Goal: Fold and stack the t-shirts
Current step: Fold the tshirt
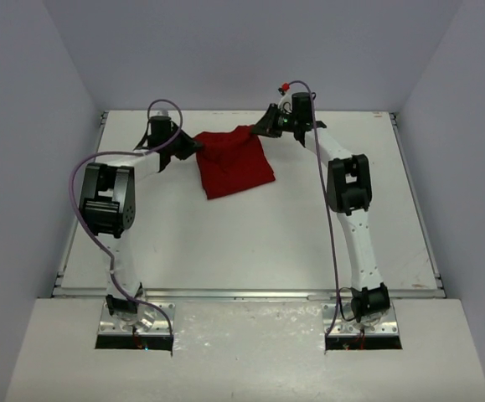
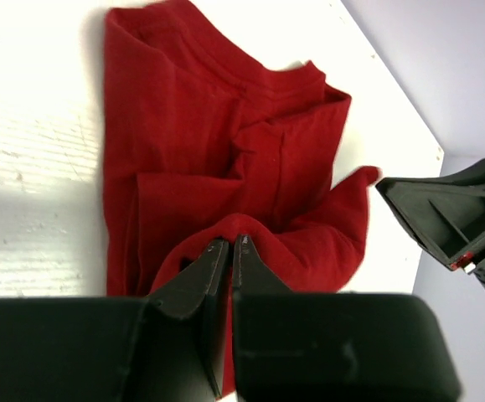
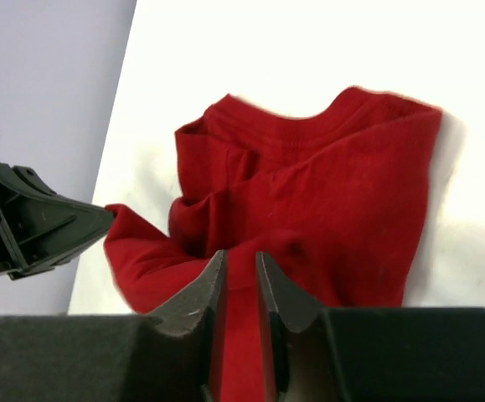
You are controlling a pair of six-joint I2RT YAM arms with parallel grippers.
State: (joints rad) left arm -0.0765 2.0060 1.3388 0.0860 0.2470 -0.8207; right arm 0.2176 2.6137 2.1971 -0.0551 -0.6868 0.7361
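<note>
The dark red t-shirt (image 1: pixel 234 163) lies folded into a rough square at the far middle of the white table (image 1: pixel 267 243). My left gripper (image 1: pixel 193 146) is at its far left corner. In the left wrist view that gripper (image 2: pixel 229 241) is shut on a raised fold of the t-shirt (image 2: pixel 200 126). My right gripper (image 1: pixel 259 127) is at the far right corner. In the right wrist view its jaws (image 3: pixel 240 255) stand slightly apart, with red cloth of the t-shirt (image 3: pixel 343 184) showing in the narrow gap. No neck tag shows.
Grey walls close in the table at the back and on both sides. The far table edge runs just behind both grippers. Each wrist view shows the other gripper close by: the right one (image 2: pixel 451 213) and the left one (image 3: pixel 33 222).
</note>
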